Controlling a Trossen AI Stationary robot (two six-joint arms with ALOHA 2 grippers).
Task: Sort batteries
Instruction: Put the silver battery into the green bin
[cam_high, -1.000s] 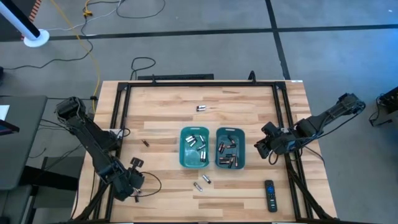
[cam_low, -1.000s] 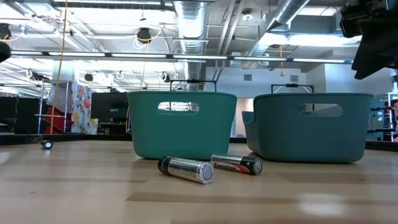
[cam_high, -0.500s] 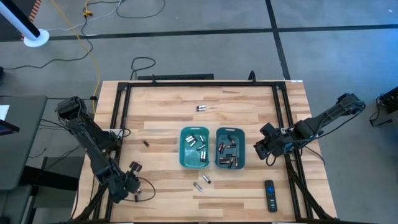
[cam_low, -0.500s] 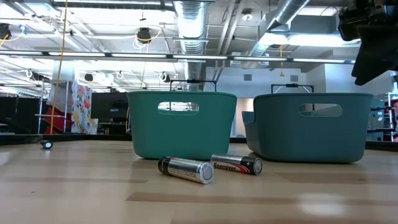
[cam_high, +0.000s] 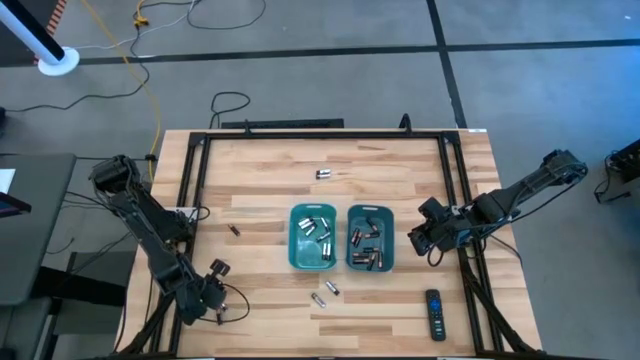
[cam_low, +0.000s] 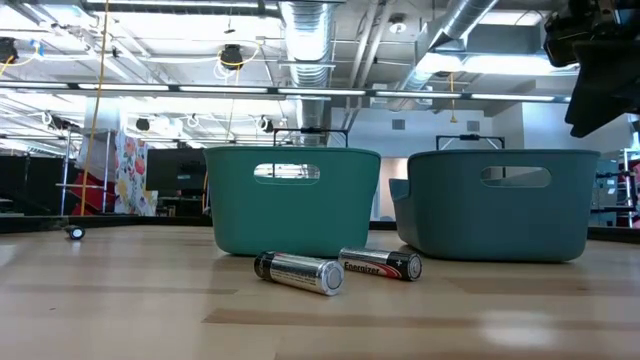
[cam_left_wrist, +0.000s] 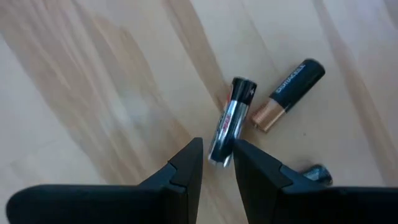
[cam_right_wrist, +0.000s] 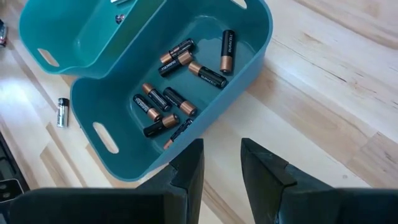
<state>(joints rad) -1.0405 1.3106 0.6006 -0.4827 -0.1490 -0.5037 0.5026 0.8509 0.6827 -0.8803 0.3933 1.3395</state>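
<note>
The sorting is well advanced but, judged from how things lie, unfinished. Two teal plastic bins with cut-out handles stand side by side at the middle of the pale wooden slatted table (cam_high: 260, 170). The left teal bin (cam_high: 296, 255) holds several silvery-white cylindrical batteries (cam_high: 318, 230). The right teal bin (cam_high: 390, 240) holds roughly eight dark cylindrical batteries with copper-coloured ends (cam_right_wrist: 163, 102), lying loose on its floor. Outstanding items: a silvery cell (cam_low: 298, 271) and a dark copper-ended cell (cam_low: 381, 264) lie close together under the left gripper, and two silvery cells just in front of the bins; two cells lie side by side towards the far side of the table, and a small dark cell (cam_high: 234, 230) lies to the left of the bins. A black rectangular remote control (cam_high: 434, 315) rests near the front right corner. The left gripper (cam_left_wrist: 217, 163) hangs low near the front left corner, its fingers narrowly parted and holding nothing, pointed at the silvery cell with the gap lined up on that cell's near end. The right gripper (cam_right_wrist: 221, 163) hovers just right of the right bin, fingers slightly apart and empty.
</note>
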